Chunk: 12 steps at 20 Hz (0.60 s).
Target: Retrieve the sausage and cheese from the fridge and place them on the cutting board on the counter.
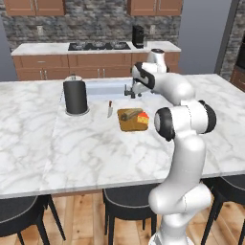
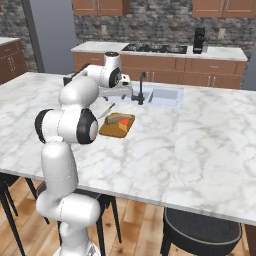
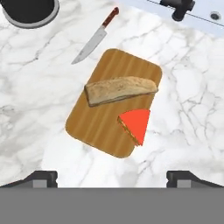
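- The tool [image 3: 112, 178] hangs over the board [image 3: 98, 127] with its jaws wide apart, gripping nothing; its two dark tips stand at the bottom of the hand view, clear of the board.
- The board lies flat on the white marble table [image 1: 72, 153], just in front of the sink [image 2: 165, 95] and faucet [image 2: 141, 90].
- The cheese [image 3: 136, 124], an orange-red wedge, sits on the board near one corner, its thin edge at the board's rim.
- A pale tan, loaf-like piece [image 3: 120, 90] lies across the middle of the board, just beside the cheese; whether they touch I cannot tell.
- A knife [image 3: 94, 42] with a red-brown handle lies on the table just beside the board, apart from it.
- A dark cylinder [image 1: 75, 97] stands upright on the table beyond the knife.
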### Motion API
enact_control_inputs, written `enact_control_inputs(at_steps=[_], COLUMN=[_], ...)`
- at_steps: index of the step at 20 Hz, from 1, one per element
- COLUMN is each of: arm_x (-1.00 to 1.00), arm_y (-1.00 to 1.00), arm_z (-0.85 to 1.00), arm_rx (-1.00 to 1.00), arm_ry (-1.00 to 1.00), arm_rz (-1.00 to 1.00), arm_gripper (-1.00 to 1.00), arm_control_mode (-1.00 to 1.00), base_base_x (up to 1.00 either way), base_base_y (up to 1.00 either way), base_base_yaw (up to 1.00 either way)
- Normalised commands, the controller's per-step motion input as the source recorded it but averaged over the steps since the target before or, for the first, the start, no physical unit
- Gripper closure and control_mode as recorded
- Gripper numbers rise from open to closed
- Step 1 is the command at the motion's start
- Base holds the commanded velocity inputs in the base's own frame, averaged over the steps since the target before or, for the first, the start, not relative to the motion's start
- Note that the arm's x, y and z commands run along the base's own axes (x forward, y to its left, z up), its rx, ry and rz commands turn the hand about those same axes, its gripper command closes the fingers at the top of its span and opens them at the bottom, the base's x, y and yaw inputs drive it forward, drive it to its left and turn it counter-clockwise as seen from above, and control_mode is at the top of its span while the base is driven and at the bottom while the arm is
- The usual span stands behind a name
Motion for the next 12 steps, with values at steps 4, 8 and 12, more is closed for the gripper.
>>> enact_control_inputs(at_steps=[4,8,12], arm_x=[-0.99,-1.00,-0.88], arm_y=[0.00,0.00,0.00], arm_z=[0.56,0.35,0.41], arm_rx=[0.05,0.00,0.00], arm_ry=[-0.14,-0.19,-0.14], arm_rz=[-0.03,-0.08,-0.04], arm_gripper=[-1.00,-1.00,-1.00], arm_control_mode=[-1.00,-1.00,-1.00], base_base_x=[0.00,0.00,0.00], base_base_y=[0.00,0.00,0.00], base_base_yaw=[0.00,0.00,0.00])
